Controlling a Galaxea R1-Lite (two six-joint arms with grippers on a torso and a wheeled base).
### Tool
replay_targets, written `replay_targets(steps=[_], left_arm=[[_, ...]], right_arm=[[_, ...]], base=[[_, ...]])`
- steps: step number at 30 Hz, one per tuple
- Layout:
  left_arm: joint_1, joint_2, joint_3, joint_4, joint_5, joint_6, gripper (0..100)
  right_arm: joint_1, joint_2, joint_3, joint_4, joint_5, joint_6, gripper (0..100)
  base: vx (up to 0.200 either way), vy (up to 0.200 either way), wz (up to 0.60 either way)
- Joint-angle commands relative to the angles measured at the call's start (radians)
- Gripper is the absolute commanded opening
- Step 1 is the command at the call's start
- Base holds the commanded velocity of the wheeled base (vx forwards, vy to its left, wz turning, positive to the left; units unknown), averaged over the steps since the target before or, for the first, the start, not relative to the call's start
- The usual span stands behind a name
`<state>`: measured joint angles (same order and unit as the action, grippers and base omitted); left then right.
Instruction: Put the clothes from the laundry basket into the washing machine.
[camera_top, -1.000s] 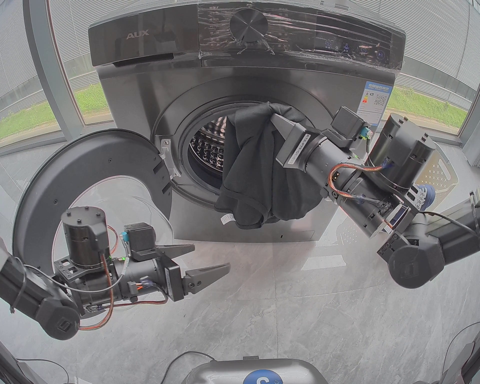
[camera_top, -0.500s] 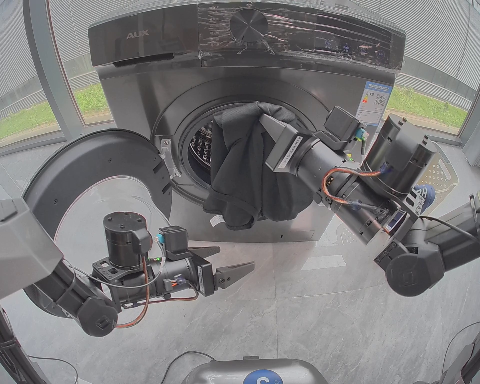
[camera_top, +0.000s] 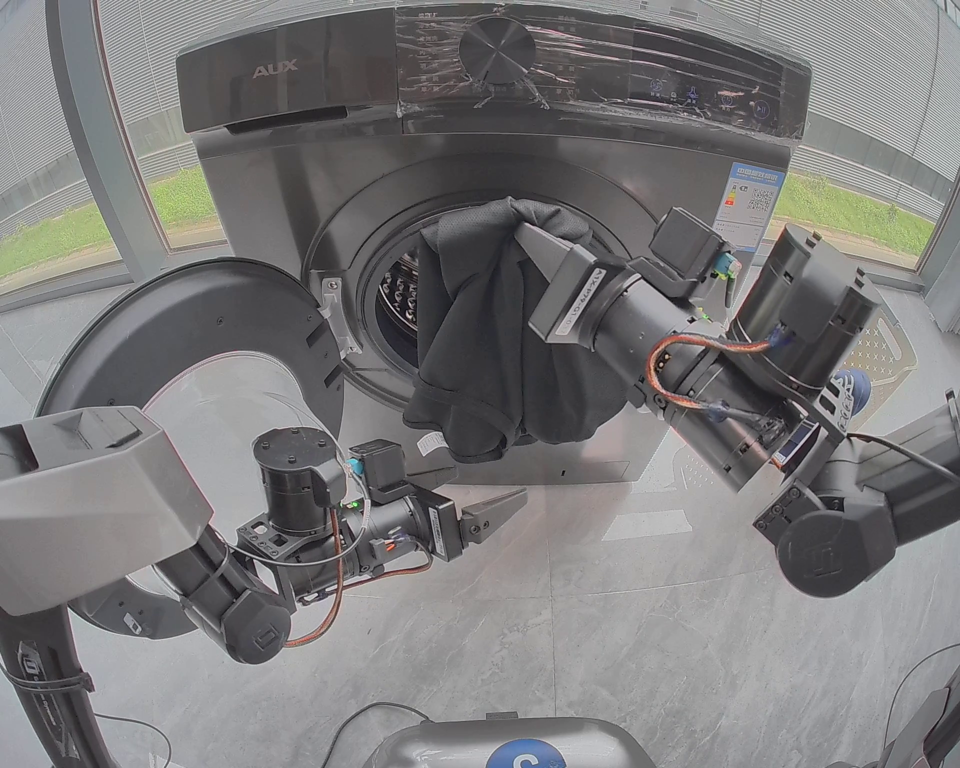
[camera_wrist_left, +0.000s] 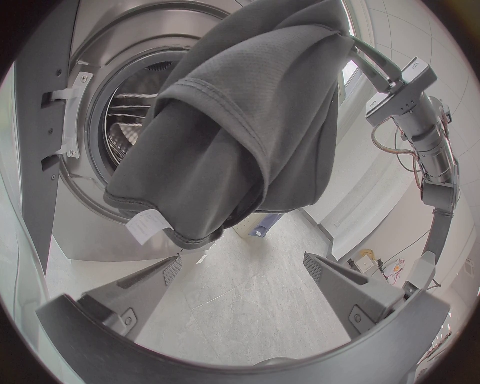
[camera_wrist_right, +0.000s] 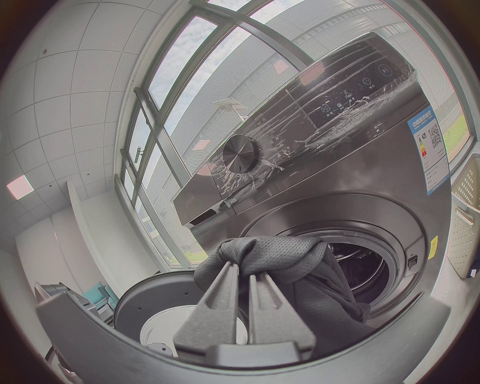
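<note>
The right gripper (camera_wrist_right: 244, 274), fingers clamped on a dark garment (camera_top: 480, 330), holds it at the open washing machine (camera_top: 300, 190). The left gripper (camera_top: 488, 483), fingers wide, sits below its white tag (camera_wrist_left: 146, 226).

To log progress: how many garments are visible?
2: a dark garment in the right gripper at the drum opening; a blue one in the basket, perhaps hiding more.

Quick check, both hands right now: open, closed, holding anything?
Left hand: open, empty.
Right hand: closed on the dark grey mesh-fabric garment.
</note>
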<state>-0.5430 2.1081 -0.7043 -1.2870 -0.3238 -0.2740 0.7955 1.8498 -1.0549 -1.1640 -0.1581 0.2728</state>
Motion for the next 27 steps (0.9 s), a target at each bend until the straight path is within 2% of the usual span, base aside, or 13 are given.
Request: replay_targets(steps=[1,5,7,9,22,23,27], left_arm=[[0.005,0.020,-0.008,0.000,0.000,-0.001,100],[0.005,0.039,-0.040,-0.003,0.011,-0.002,100],[0.006,0.064,-0.086,-0.023,0.057,-0.005,100],[0.006,0.081,-0.096,-0.058,0.074,-0.008,100],[0.008,0.087,-0.124,-0.101,0.101,-0.024,100],[0.006,0.092,-0.139,-0.117,0.131,-0.024,0],[0.001,0.093,-0.146,-0.121,0.146,-0.027,0]], right_arm=[[0.002,-0.004,0.000,0.000,0.000,0.000,0],[0.007,-0.004,0.000,0.000,0.000,0.000,0],[0.007,-0.004,0.001,-0.002,0.000,0.000,0],[0.007,-0.006,0.001,-0.002,0.000,0.000,0],[0.007,-0.004,0.015,-0.023,-0.001,0.000,0],[0.007,-0.004,0.016,-0.023,-0.001,0.000,0],[0.007,-0.004,0.019,-0.023,-0.001,0.000,0]], base=[[0.000,0.000,0.00],[0.000,0.000,0.00],[0.000,0.000,0.00],[0.000,0.000,0.00],[0.000,0.000,0.00],[0.000,0.000,0.00],[0.000,0.000,0.00]])
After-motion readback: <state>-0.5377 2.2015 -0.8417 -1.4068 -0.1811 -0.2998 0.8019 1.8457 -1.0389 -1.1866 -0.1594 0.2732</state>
